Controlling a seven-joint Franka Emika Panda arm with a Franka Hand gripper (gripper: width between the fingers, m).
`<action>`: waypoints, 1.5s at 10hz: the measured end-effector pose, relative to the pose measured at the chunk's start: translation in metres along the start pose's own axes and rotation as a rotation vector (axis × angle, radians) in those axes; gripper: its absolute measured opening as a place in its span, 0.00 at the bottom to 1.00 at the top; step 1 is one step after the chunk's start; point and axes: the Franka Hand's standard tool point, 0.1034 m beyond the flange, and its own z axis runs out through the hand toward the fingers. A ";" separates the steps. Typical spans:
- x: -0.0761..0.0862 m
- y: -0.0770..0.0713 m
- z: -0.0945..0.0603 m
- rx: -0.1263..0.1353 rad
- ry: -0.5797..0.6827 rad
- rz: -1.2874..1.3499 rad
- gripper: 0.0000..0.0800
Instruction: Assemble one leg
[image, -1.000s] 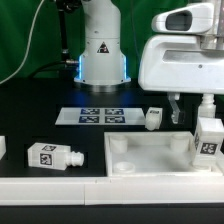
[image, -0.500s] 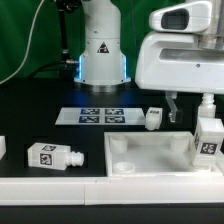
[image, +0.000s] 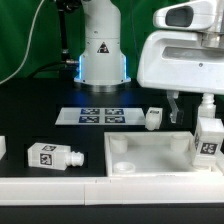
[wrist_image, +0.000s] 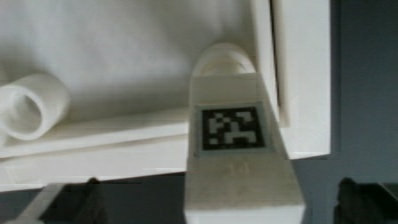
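One leg (image: 208, 138), white with a black-and-white tag, stands upright at the near corner of the white tabletop (image: 150, 152) on the exterior view's right. My gripper (image: 190, 110) hangs over it with its jaws spread wide, one on each side of the leg. In the wrist view the leg (wrist_image: 231, 120) fills the middle and the dark fingertips (wrist_image: 79, 202) sit far out from it without touching. The gripper (wrist_image: 222, 208) is open. A round socket (wrist_image: 22, 108) of the tabletop (wrist_image: 125, 50) shows beside the leg.
A second leg (image: 52, 155) lies on the table at the exterior view's left. A third (image: 153, 118) stands behind the tabletop, and part of another (image: 2, 148) shows at the left edge. The marker board (image: 100, 115) lies in front of the robot base (image: 102, 60).
The hand has shifted very slightly. The leg, the tabletop and the other parts have not moved.
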 end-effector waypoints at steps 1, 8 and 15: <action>0.002 0.000 0.005 -0.003 0.001 0.014 0.81; 0.002 0.001 0.007 -0.004 0.006 0.136 0.36; -0.005 0.001 0.007 0.001 0.032 0.884 0.36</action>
